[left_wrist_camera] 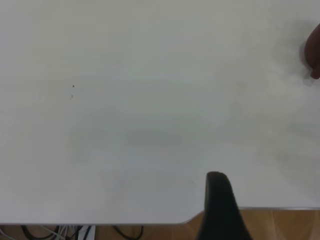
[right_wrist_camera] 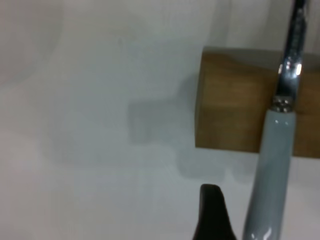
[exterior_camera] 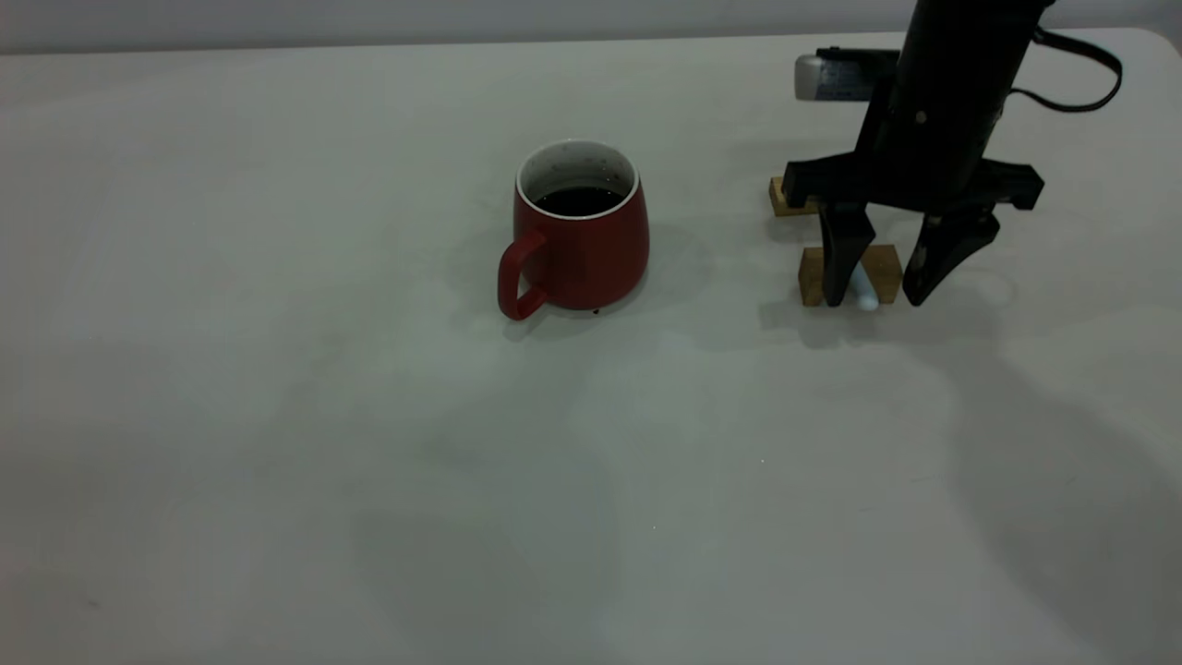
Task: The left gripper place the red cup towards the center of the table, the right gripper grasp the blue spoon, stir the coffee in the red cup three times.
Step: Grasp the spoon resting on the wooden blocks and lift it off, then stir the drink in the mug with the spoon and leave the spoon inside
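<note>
Right gripper (exterior_camera: 889, 297) over blue spoon (exterior_camera: 865, 294), jaws wide.
Spoon bridges two wooden blocks (exterior_camera: 850, 274), right of red cup (exterior_camera: 579, 238); light, slick, so I'd pinch the raised handle mid-length.

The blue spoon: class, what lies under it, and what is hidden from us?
The blue spoon rests across a tan wooden block, its handle overhanging the table. The open right gripper straddles it. The spoon's bowl is out of sight behind the gripper.
</note>
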Tool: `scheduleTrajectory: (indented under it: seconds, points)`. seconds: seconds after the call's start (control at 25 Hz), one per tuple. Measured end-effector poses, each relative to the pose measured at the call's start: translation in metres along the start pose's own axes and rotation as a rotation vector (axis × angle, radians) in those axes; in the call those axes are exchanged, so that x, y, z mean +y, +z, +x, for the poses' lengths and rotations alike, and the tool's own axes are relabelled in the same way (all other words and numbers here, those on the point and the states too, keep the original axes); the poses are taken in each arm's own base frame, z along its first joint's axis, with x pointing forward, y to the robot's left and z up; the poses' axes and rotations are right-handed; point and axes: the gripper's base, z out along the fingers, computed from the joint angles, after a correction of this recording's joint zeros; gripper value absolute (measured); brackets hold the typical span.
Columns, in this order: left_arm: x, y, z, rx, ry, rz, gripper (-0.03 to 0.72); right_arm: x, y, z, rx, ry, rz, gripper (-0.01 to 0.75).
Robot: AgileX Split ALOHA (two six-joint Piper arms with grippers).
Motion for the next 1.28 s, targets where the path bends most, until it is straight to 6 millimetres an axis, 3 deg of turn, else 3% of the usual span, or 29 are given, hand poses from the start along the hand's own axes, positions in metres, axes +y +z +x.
scheduleTrajectory:
  seconds: [0.28,0.4,0.52,0.72,0.76,0.88,1.04,1.16,1.28]
  points:
    - [0.0,0.0,0.0,0.0,-0.001,0.0,0.551,-0.003,0.019,0.0,-0.001,0.004,0.007,0.577]
    - [0.0,0.0,0.0,0.0,-0.001,0.0,0.551,-0.003,0.019,0.0,-0.001,0.0,0.011,0.53]
    - [0.0,0.0,0.0,0.0,-0.001,0.0,0.551,-0.003,0.019,0.0,0.004,-0.001,0.011,0.414]
    - [0.0,0.0,0.0,0.0,-0.001,0.0,0.551,-0.003,0.018,0.001,0.013,-0.001,0.012,0.114]
    - [0.0,0.0,0.0,0.0,-0.001,0.0,0.551,-0.003,0.017,0.002,0.018,-0.005,0.014,0.115]
    - [0.0,0.0,0.0,0.0,-0.001,0.0,0.551,-0.001,0.002,0.003,0.039,-0.014,0.014,0.118]
    - [0.0,0.0,0.0,0.0,-0.001,0.0,0.551,0.007,-0.044,0.006,0.073,-0.005,-0.022,0.118]
    - [0.0,0.0,0.0,0.0,-0.001,0.0,0.551,0.024,-0.074,0.01,0.086,0.082,-0.169,0.118]
    - [0.0,0.0,0.0,0.0,-0.001,0.0,0.551,0.044,-0.084,0.008,0.087,0.174,-0.388,0.118]
